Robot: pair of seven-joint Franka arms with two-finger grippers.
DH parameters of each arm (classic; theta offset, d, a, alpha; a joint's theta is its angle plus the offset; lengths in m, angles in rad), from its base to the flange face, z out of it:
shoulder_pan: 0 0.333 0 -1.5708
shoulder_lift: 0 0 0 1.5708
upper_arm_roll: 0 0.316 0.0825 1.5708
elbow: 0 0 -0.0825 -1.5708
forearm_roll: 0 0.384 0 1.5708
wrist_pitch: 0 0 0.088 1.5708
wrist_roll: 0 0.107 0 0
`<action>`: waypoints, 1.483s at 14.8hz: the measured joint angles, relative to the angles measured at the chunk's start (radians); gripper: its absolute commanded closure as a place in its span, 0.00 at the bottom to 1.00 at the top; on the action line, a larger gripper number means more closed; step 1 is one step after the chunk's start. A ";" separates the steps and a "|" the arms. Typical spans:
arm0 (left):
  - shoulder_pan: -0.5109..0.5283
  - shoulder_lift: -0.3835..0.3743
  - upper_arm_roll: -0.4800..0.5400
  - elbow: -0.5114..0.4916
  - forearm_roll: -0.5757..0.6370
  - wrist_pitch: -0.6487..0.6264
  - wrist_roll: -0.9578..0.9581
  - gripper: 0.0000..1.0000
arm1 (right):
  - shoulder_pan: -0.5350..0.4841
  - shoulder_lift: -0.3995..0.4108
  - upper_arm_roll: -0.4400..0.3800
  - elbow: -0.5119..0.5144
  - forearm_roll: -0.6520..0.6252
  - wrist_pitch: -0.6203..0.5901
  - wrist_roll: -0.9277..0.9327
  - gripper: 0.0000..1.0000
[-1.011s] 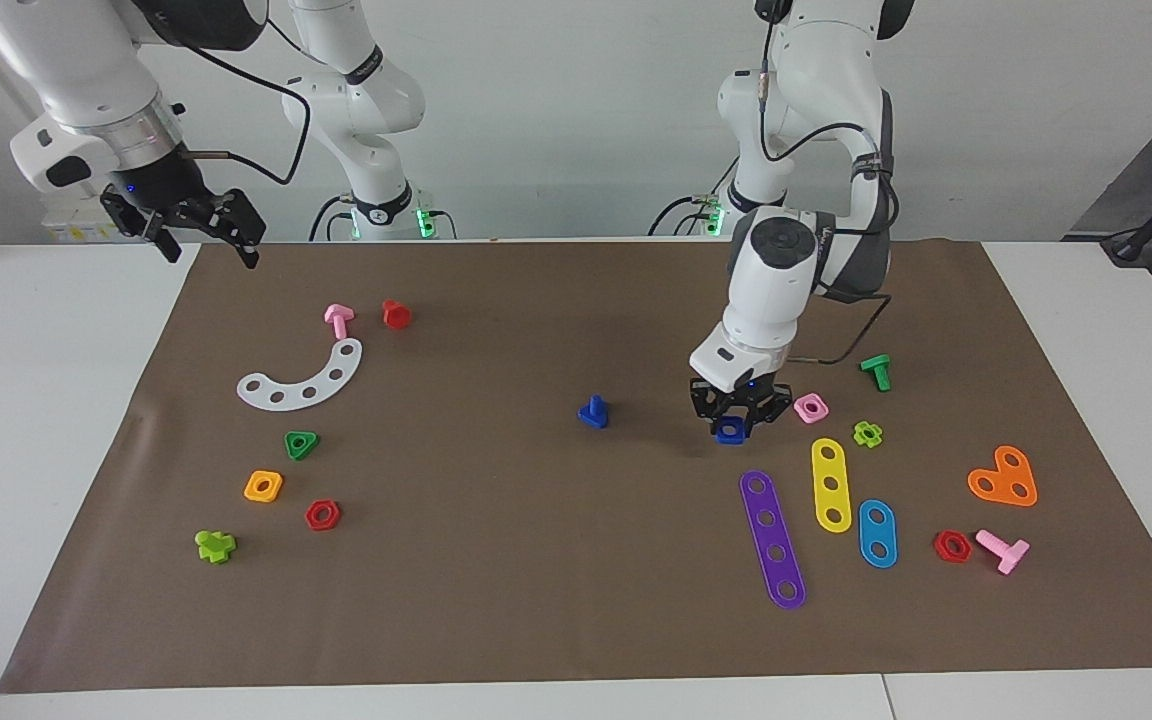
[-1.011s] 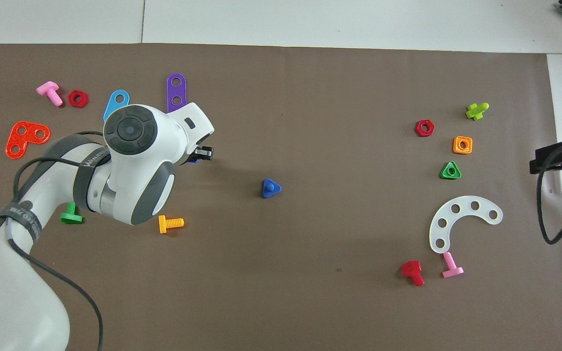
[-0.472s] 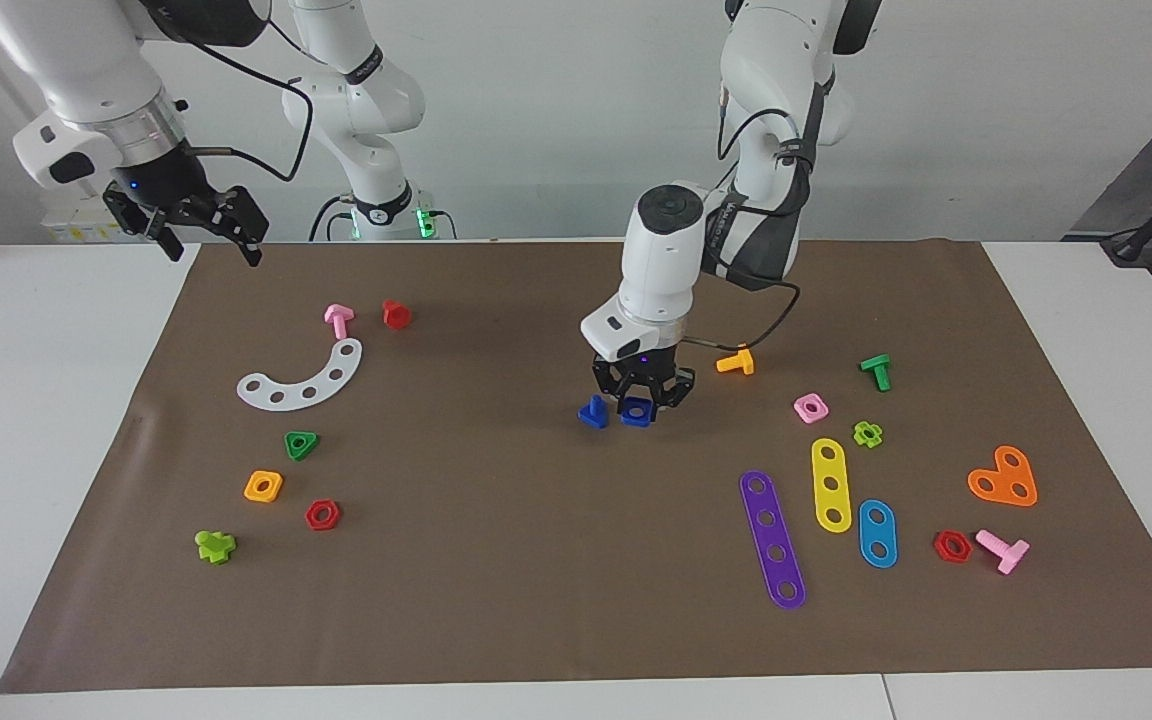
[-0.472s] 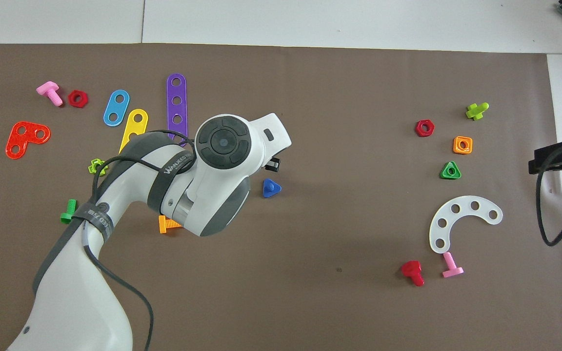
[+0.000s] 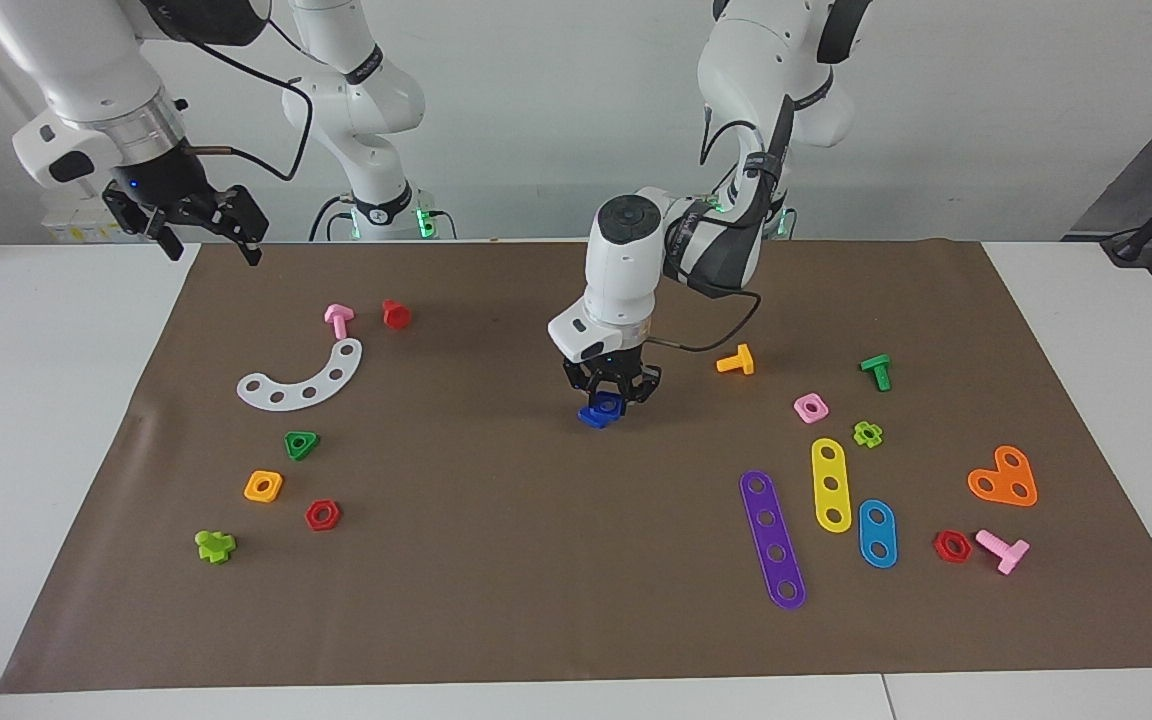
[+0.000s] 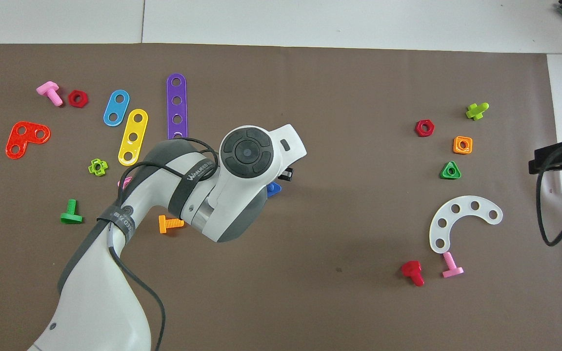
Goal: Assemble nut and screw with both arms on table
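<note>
My left gripper (image 5: 609,400) is shut on the dark-blue square nut (image 5: 607,403) and holds it right over the dark-blue screw (image 5: 591,418), which stands on the brown mat (image 5: 496,560) in the middle of the table. Only a corner of the screw's head shows under the nut. In the overhead view the left arm's wrist (image 6: 247,161) covers the nut, and a corner of the screw (image 6: 274,189) shows beside it. My right gripper (image 5: 204,225) hangs in the air over the middle of the mat's edge at the right arm's end of the table and waits.
An orange bolt (image 5: 736,361), pink square nut (image 5: 810,407), green bolt (image 5: 876,371) and coloured strips (image 5: 772,538) lie toward the left arm's end. A white curved strip (image 5: 304,377), green triangular nut (image 5: 301,444), orange nut (image 5: 263,486) and red pieces lie toward the right arm's end.
My left gripper carried the dark-blue nut from beside the pink nut toward the table's middle and now holds it over the screw. The right gripper stayed almost still.
</note>
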 measured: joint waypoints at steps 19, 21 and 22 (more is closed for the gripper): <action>-0.015 -0.004 -0.002 -0.045 -0.033 0.026 -0.002 1.00 | 0.000 0.000 0.000 0.000 0.000 0.000 0.000 0.00; -0.015 -0.004 -0.002 -0.045 -0.033 0.027 -0.003 1.00 | 0.000 0.000 0.000 0.000 0.000 0.000 0.000 0.00; -0.016 -0.004 -0.002 -0.045 -0.033 0.027 -0.003 1.00 | 0.000 0.000 0.000 0.000 0.000 0.000 0.000 0.00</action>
